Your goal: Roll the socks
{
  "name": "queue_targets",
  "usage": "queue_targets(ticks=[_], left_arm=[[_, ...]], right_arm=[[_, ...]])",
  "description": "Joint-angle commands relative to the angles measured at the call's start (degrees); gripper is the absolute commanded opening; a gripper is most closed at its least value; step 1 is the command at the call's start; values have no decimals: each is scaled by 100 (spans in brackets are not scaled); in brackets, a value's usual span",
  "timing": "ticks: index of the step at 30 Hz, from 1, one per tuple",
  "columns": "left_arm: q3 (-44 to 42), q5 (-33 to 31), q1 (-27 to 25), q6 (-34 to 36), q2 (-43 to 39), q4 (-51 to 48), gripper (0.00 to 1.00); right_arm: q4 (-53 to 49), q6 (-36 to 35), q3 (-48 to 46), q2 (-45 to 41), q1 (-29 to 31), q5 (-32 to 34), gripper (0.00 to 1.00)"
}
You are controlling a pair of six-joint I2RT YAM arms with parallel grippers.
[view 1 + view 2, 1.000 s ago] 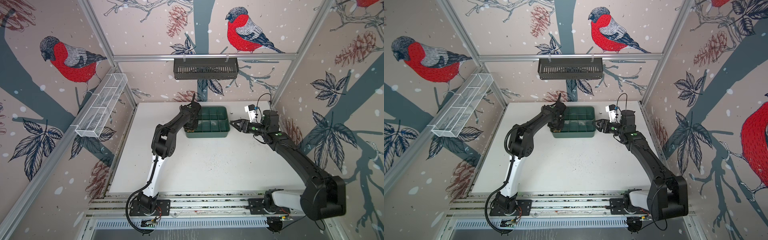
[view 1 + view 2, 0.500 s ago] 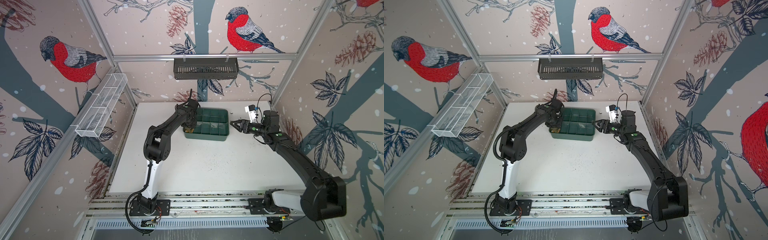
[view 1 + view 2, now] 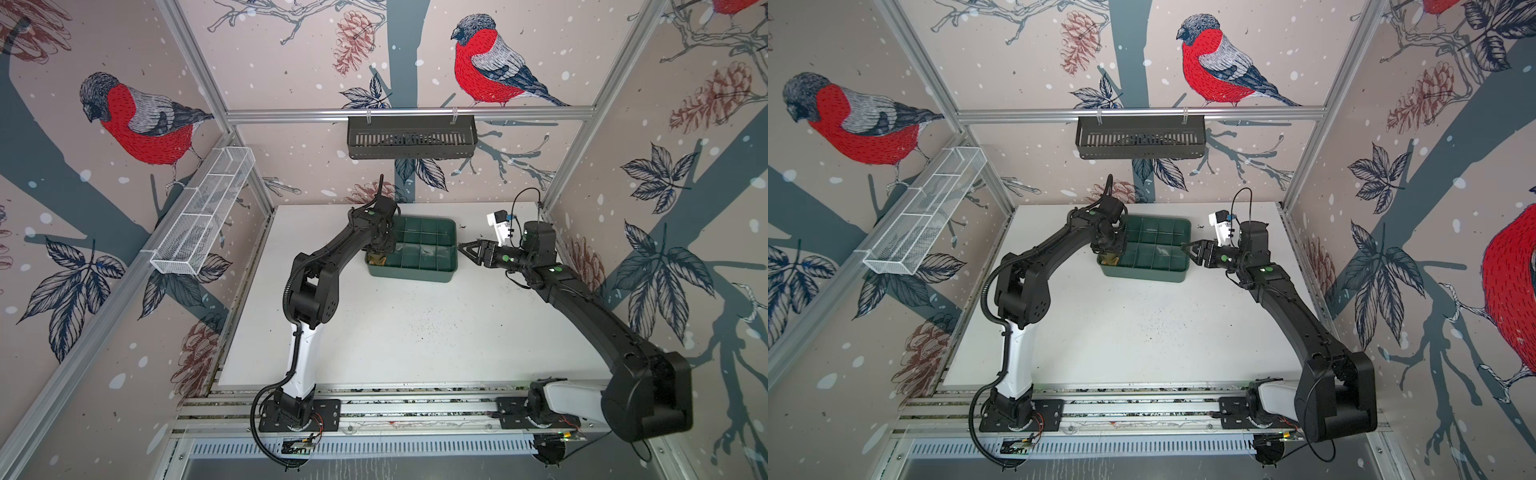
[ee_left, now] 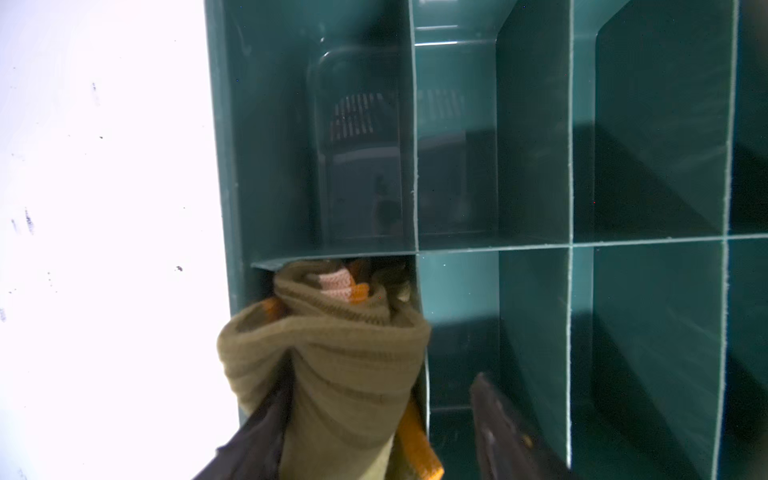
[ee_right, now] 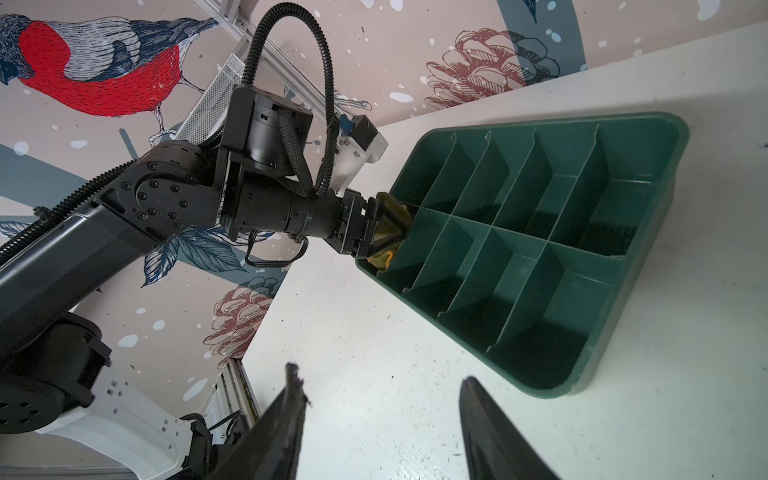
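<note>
At the tray's near-left corner cell the left gripper [image 5: 390,228] shows its jaws parted, one finger against the socks [image 4: 332,357] and the other standing clear, which reads as letting the roll go into a slot snug enough to keep it wound – the soft ribbed olive knit, orange and cream at its core, bows the thin divider. The tray [image 3: 411,274] is hard, glossy dark-green plastic, and just off its right rim the right gripper [image 5: 380,374] hangs wide and empty – probably only standing by
</note>
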Motion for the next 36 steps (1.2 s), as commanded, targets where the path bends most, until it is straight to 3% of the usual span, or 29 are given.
queue_targets(ticks=[1, 7, 21, 24, 28, 33, 36], left_arm=[[-82, -67, 18, -48, -134, 101, 72], [-436, -45, 52, -136, -438, 376, 83], [-1532, -209, 96, -391, -1807, 1432, 82], [-1994, -24, 160, -517, -2465, 1943, 73], [-2973, 251, 262, -762, -3650, 2773, 58], [-4485, 424, 378, -856, -5277, 3863, 55], [-4891, 555, 514, -881, -5904, 3775, 55]], right_arm=[[33, -27, 14, -20, 11, -19, 61], [29, -29, -8, -46, 20, -8, 62], [-120, -195, 117, 61, 292, 212, 59], [-398, -418, 451, 251, 723, 553, 50], [-728, -646, 1052, 693, 1473, 1128, 28], [-920, -889, 1980, 1626, 2333, 1816, 7], [-1010, -1074, 2638, 2324, 2694, 2400, 3]])
